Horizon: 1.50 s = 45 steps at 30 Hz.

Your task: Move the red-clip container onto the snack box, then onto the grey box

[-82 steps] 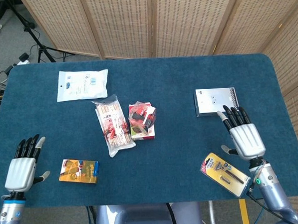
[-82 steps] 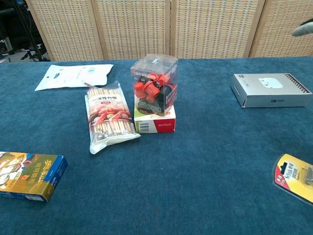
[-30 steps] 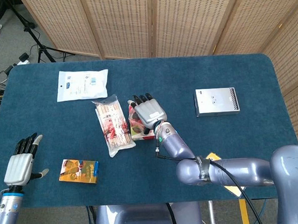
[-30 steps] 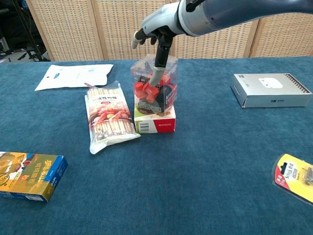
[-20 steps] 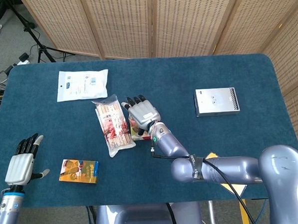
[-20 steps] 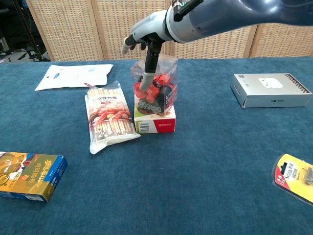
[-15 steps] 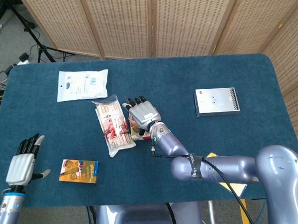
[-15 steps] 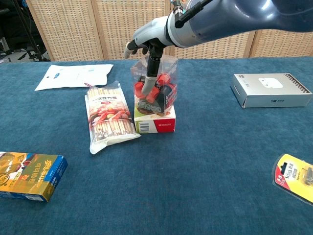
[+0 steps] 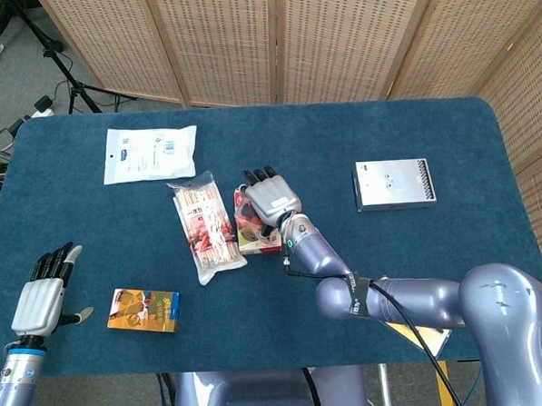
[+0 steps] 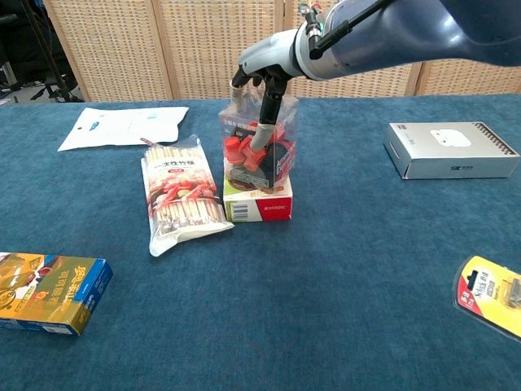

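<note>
The clear red-clip container (image 10: 262,138) stands on the red-and-white snack box (image 10: 259,201), mid-table. My right hand (image 10: 264,61) straddles its top: the thumb lies down the near face, the fingers curl over the far edge. From the head view the right hand (image 9: 271,198) covers the container, and only the snack box's near end (image 9: 255,243) shows. The grey box (image 9: 393,184) lies flat to the right, also seen in the chest view as the grey box (image 10: 452,149). My left hand (image 9: 42,301) hovers at the near left edge, fingers apart, holding nothing.
A bag of bamboo sticks (image 9: 204,226) lies just left of the snack box. A white pouch (image 9: 150,153) is at the far left, a yellow-and-blue carton (image 9: 143,310) near the left hand, and a yellow razor pack (image 10: 492,293) at the near right.
My right hand came from the near right to the container, then shifted slightly right over it in the last half second. The container stays on the snack box. The left hand barely moved.
</note>
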{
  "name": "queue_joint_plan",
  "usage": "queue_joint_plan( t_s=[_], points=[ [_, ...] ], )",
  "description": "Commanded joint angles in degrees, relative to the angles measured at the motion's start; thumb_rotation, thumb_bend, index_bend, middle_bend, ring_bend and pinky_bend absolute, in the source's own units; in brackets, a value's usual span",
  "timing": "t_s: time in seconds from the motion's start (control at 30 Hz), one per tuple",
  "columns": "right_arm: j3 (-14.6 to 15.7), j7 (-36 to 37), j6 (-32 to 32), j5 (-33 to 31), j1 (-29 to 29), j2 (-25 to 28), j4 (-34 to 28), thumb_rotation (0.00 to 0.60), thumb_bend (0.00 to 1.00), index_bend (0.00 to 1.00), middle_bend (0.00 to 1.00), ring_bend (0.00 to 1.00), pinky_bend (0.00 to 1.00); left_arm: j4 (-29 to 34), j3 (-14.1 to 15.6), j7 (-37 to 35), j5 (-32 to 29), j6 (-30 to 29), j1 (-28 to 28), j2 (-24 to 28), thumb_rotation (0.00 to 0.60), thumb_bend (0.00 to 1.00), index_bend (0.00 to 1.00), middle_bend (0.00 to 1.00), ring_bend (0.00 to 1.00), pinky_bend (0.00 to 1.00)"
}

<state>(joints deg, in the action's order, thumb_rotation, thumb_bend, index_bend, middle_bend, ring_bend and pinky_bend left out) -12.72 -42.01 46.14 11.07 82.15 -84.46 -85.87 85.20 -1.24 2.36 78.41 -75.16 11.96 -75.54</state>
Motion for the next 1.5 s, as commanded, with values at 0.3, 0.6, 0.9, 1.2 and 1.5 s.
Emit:
queue_joint_plan(
  t_s=[0.3,0.6,0.9,1.2,1.5],
  points=[
    [1.08,1.19,4.48,3.71,-1.78,-0.91,-1.31,0.6,0.26,0.52,0.31,0.22,0.33,0.56,-0.42,-0.83,0.06,0.2,-0.22,0.54,0.6,0.1,0.0,0.0,0.0,0.0],
    [1.64,1.08,5.13,5.18,-2.61,-0.58,-1.59,0.6,0.26,0.6,0.37,0.29,0.42,0.6,-0.46,-0.84,0.23,0.69,-0.18,0.4,0.6,0.1,0.0,0.0,0.0,0.0],
    [1.21,0.66,6.37,6.04,-2.93,-0.15,-2.21,0.6,0.28,0.64,0.41,0.34,0.48,0.39,-0.74,-1.11,0.07,0.87,-0.24,0.24,0.6,0.1,0.0,0.0,0.0,0.0],
    [1.59,-1.93,8.07,5.72,-2.82,0.17,-1.8,0.6,0.31,0.66,0.43,0.36,0.49,0.44,-0.98,-1.41,0.07,0.9,-0.32,0.35,0.6,0.1,0.0,0.0,0.0,0.0],
    [1.56,-2.79,8.38,5.26,-4.02,3.83,-2.09,0.6,0.31,0.66,0.43,0.36,0.49,0.72,-1.0,-1.21,0.32,0.87,-0.36,0.46,0.6,0.1,0.0,0.0,0.0,0.0]
  ],
)
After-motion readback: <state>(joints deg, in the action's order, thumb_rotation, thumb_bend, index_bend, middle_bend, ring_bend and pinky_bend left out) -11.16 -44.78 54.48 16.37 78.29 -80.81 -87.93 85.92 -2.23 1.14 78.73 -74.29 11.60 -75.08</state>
